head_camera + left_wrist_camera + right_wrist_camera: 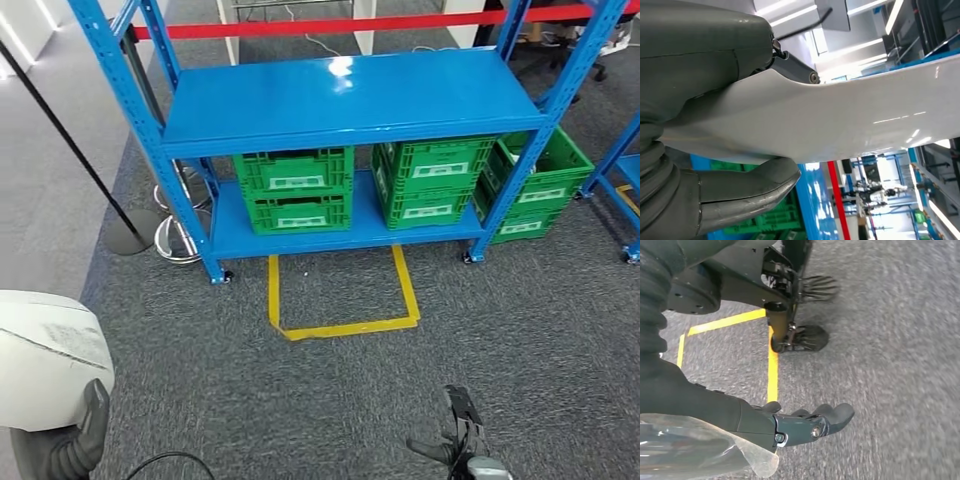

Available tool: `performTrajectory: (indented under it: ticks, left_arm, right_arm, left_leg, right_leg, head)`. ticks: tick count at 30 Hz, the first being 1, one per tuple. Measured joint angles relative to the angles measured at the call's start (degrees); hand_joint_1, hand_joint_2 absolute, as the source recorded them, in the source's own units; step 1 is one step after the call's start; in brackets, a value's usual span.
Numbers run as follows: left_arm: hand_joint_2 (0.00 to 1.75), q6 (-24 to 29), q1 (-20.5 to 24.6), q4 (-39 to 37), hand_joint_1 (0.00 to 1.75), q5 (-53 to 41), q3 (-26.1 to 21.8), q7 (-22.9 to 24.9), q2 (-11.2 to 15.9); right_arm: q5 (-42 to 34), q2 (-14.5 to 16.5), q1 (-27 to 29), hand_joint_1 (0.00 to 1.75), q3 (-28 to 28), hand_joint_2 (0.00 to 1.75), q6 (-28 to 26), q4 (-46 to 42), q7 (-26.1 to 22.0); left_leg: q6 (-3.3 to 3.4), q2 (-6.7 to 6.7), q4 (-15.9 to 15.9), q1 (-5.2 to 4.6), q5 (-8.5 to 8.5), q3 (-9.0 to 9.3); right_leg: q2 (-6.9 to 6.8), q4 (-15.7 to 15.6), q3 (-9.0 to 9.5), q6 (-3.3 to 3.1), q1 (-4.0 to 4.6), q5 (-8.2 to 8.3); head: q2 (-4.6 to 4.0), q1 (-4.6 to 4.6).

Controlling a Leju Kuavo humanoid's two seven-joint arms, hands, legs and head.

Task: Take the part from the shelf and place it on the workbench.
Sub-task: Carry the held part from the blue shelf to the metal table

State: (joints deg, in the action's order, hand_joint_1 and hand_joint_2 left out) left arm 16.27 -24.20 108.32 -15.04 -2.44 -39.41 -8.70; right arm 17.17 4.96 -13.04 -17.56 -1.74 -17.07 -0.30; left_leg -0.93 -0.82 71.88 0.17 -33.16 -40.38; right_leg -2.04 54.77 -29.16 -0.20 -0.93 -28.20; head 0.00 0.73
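A: What's in front of us?

B: The blue shelf (347, 100) is standing ahead with green crates (296, 188) on its lower level, and a yellow tape square (343, 300) is lying on the carpet before it. No desk is showing.

A: And the part?

B: The white part (45, 355) is sitting low at the robot's left side, off the shelf. The left hand (708, 125) is clamping it, thumb on one face, fingers (794, 67) on the other.

A: The right one?

B: The right hand (806, 422) is hanging over the carpet, fingers loose and holding nothing.

A: So how should the carry go?

B: I'd judge the part smooth and broad, so likely to slip. Keep the grip firm, hold it level, and turn slowly toward the desk, clear of the shelf posts.
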Motion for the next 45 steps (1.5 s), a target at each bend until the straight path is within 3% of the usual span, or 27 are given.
performTrajectory:
  ticks: [2,4,6,8,9,11,13,14,15,16,17,19,20,22,23,25,27,30,32,34,36,38,39,40,42,44,45]
  left_arm:
    - [1.75,0.12,0.00,0.00,1.75,-0.04,0.43,0.00,0.43]
    - [1.75,0.20,0.02,0.00,1.75,-0.04,0.86,0.00,0.81]
    - [1.75,0.27,0.19,0.03,1.75,-0.06,1.24,0.00,1.05]
    - [1.75,0.31,0.29,0.09,1.75,-0.08,1.43,0.00,1.16]
    - [1.75,0.33,0.22,0.10,1.75,-0.09,1.47,0.00,1.21]
    - [1.75,0.42,0.12,0.11,1.75,-0.12,1.60,0.00,1.36]
    - [1.75,0.54,0.23,0.11,1.75,-0.24,1.91,0.00,1.48]
    - [1.75,0.58,0.29,0.11,1.75,-0.36,2.16,0.00,1.53]
    - [1.75,0.64,0.32,0.11,1.75,-0.49,2.43,0.00,1.58]
    - [1.75,0.75,0.32,0.11,1.75,-0.61,2.73,0.00,1.67]
    - [1.75,0.91,0.31,0.11,1.75,-0.73,3.03,0.00,1.80]
    - [1.75,1.32,0.33,0.11,1.75,-1.01,3.65,0.00,2.14]
    - [1.75,1.50,0.37,0.11,1.75,-1.15,3.99,0.00,2.31]
    - [1.75,1.87,0.49,0.11,1.75,-1.34,4.57,0.00,2.61]
    - [1.75,2.22,0.47,0.11,1.75,-1.46,4.75,0.00,2.73]
    - [1.75,3.56,-0.14,0.37,1.75,-1.85,4.92,0.00,2.85]
    - [1.75,5.03,-1.45,1.16,1.75,-2.23,4.93,0.00,2.85]
    - [1.75,6.47,-3.17,2.54,1.75,-2.44,4.91,0.00,2.84]
    - [1.75,7.21,-4.41,3.48,1.75,-2.50,4.81,0.00,2.84]
    - [1.75,7.81,-5.57,4.57,1.75,-2.72,4.49,0.00,2.84]
    - [1.75,8.22,-6.32,5.65,1.75,-3.07,4.17,0.00,2.83]
    - [1.75,8.46,-6.95,6.54,1.75,-3.38,4.04,0.00,2.81]
    - [1.75,8.56,-7.24,6.89,1.75,-3.51,4.00,0.00,2.82]
    - [1.75,8.68,-7.47,7.20,1.75,-3.60,3.96,0.00,2.78]
    - [1.75,8.97,-7.61,7.69,1.75,-3.72,3.90,0.00,2.67]
    - [1.75,9.26,-7.60,8.02,1.75,-3.86,3.89,0.00,2.55]
    - [1.75,9.36,-7.61,8.08,1.75,-3.98,3.89,0.00,2.53]
  right_arm:
    - [-0.03,0.00,-0.19,0.00,0.33,1.75,0.01,0.00,0.17]
    - [-0.06,0.00,-0.45,0.00,0.68,1.75,0.01,0.00,0.27]
    - [-0.09,0.00,-0.74,0.00,0.91,1.75,0.01,-0.02,0.28]
    - [-0.11,0.01,-0.93,0.00,1.01,1.75,0.01,-0.02,0.29]
    - [-0.12,0.01,-0.97,0.00,1.05,1.75,0.01,-0.02,0.30]
    - [-0.14,0.00,-0.95,0.00,1.11,1.75,-0.02,0.00,0.34]
    - [-0.19,-0.07,-0.82,0.00,1.17,1.75,-0.12,0.01,0.48]
    - [-0.24,-0.09,-0.76,0.00,1.25,1.75,-0.17,0.01,0.56]
    - [-0.28,-0.11,-0.72,0.00,1.34,1.75,-0.23,0.02,0.64]
    - [-0.36,-0.11,-0.72,0.00,1.43,1.75,-0.30,0.02,0.70]
    - [-0.45,-0.12,-0.72,0.00,1.50,1.75,-0.38,0.02,0.72]
    - [-0.60,-0.14,-0.80,0.00,1.60,1.75,-0.50,0.02,0.72]
    - [-0.63,-0.18,-0.86,0.00,1.69,1.75,-0.52,0.01,0.72]
    - [-0.65,-0.26,-0.94,0.00,1.96,1.75,-0.53,0.00,0.69]
    - [-0.53,-0.27,-0.80,0.00,2.13,1.75,-0.60,0.00,0.36]
    - [0.06,-0.07,0.29,0.00,2.59,1.75,-1.10,0.08,-1.70]
    - [0.74,0.14,2.65,0.00,3.15,1.75,-2.13,0.45,-5.64]
    - [1.40,0.25,7.17,0.00,3.83,1.75,-4.29,1.55,-10.78]
    - [1.83,0.59,9.38,0.00,4.19,1.75,-5.94,2.40,-12.80]
    - [2.19,0.98,10.69,0.00,4.59,1.75,-7.14,3.17,-13.79]
    - [2.41,1.23,11.37,0.00,4.94,1.75,-7.65,3.79,-14.16]
    - [2.55,1.40,11.65,0.00,5.14,1.75,-7.78,4.21,-14.24]
    - [2.59,1.49,11.68,0.00,5.22,1.75,-7.78,4.36,-14.25]
    - [2.61,1.54,11.67,0.00,5.28,1.75,-7.76,4.45,-14.25]
    - [2.61,1.60,11.64,0.00,5.34,1.75,-7.62,4.65,-14.21]
    - [2.59,1.61,11.73,0.00,5.34,1.75,-7.43,4.87,-14.15]
    - [2.57,1.61,11.84,0.00,5.34,1.75,-7.37,4.98,-14.12]
  left_leg:
    - [-0.61,0.34,2.10,0.60,1.88,1.63]
    - [-0.88,1.82,-3.73,0.89,4.39,7.00]
    - [-0.48,3.85,-12.24,0.56,3.43,12.86]
    - [0.48,4.19,-15.90,-0.03,2.27,14.48]
    - [1.11,3.81,-16.11,-0.07,2.67,13.97]
    - [2.26,2.93,-16.30,-0.07,4.15,12.51]
    - [3.08,1.98,-16.41,-0.13,5.78,10.72]
    - [3.35,1.39,-16.37,-0.29,6.58,9.71]
    - [3.51,0.73,-16.32,-0.51,7.40,8.63]
    - [3.61,0.02,-16.26,-0.74,8.20,7.49]
    - [3.63,-0.70,-16.20,-0.93,8.96,6.40]
    - [3.50,-2.11,-16.03,-1.17,10.40,4.56]
    - [3.35,-2.73,-15.84,-1.34,11.05,3.85]
    - [3.04,-3.81,-15.46,-1.57,12.28,2.99]
    - [2.83,-4.36,-15.37,-1.65,12.79,2.74]
    - [2.34,-4.98,-15.17,-1.55,13.11,2.46]
    - [1.59,-3.14,-12.14,-1.35,9.84,1.47]
    - [0.21,-0.02,-0.82,-0.39,2.24,-1.56]
    - [-0.44,0.45,2.01,0.33,1.92,-1.01]
    - [-0.78,1.40,-3.85,0.77,4.53,3.53]
    - [-0.43,3.58,-10.90,0.40,5.88,7.95]
    - [0.38,4.56,-13.12,-0.20,5.74,8.86]
    - [0.86,4.16,-13.29,-0.28,5.90,8.53]
    - [1.29,3.65,-13.55,-0.20,6.09,8.32]
    - [2.36,2.70,-14.10,0.04,6.68,7.82]
    - [3.21,1.65,-14.23,0.04,7.39,6.90]
    - [3.42,0.98,-14.18,-0.08,7.77,6.33]
  right_leg:
    - [-1.45,0.77,-2.13,0.31,-0.10,1.17]
    - [-2.68,1.72,-4.19,0.83,-0.22,2.07]
    - [-3.74,2.45,-5.36,1.56,-0.24,2.85]
    - [-4.86,2.51,-5.68,2.40,-0.35,3.84]
    - [-5.24,2.42,-5.84,2.83,-0.47,4.21]
    - [-3.38,3.54,-6.61,3.52,-0.71,2.22]
    - [0.14,8.61,-8.10,3.59,-0.62,-3.65]
    - [1.15,12.28,-8.82,3.42,-0.46,-6.43]
    - [1.63,15.62,-9.19,3.20,-0.27,-7.90]
    - [1.82,17.76,-9.01,2.93,-0.07,-7.80]
    - [1.95,18.26,-8.14,2.57,0.15,-6.26]
    - [3.10,13.95,-3.95,1.56,0.62,-2.44]
    - [4.34,9.59,-0.67,0.99,0.79,-2.07]
    - [6.26,1.67,4.45,0.64,0.88,-3.96]
    - [6.29,-0.41,5.64,0.64,0.92,-4.86]
    - [4.87,-0.99,5.62,0.36,0.78,-4.81]
    - [2.98,-1.12,5.48,-0.25,0.56,-4.31]
    - [-0.03,-0.99,4.91,-0.35,0.52,-3.89]
    - [-1.80,-0.68,4.47,-0.09,0.37,-3.78]
    - [-3.19,-0.16,4.41,0.36,0.15,-3.95]
    - [-4.20,0.44,4.22,1.09,0.19,-4.19]
    - [-5.09,0.75,4.12,1.77,0.34,-4.11]
    - [-5.54,0.78,4.25,2.09,0.35,-4.01]
    - [-5.40,0.89,4.18,2.37,0.27,-4.31]
    - [-2.70,3.10,2.98,2.78,0.11,-6.72]
    - [0.79,9.83,0.08,2.85,0.05,-11.10]
    - [1.53,13.79,-1.51,2.84,0.07,-12.85]
  head:
    - [0.00,-0.04]
    - [0.00,-0.06]
    - [0.00,-0.08]
    - [0.00,-0.09]
    - [0.00,-0.09]
    - [0.00,-0.05]
    - [0.00,0.03]
    - [0.00,0.03]
    - [0.00,0.03]
    - [0.00,0.01]
    - [0.00,0.01]
    - [0.00,0.01]
    - [0.00,0.01]
    - [0.00,-0.07]
    - [0.00,-0.07]
    - [0.00,-0.08]
    - [0.00,-0.32]
    - [0.00,-0.62]
    - [0.00,-0.62]
    - [0.00,-0.63]
    - [0.00,-0.65]
    - [0.00,-0.68]
    - [0.00,-0.67]
    - [0.00,-0.71]
    - [0.00,-0.57]
    - [0.00,-0.40]
    - [0.00,-0.39]
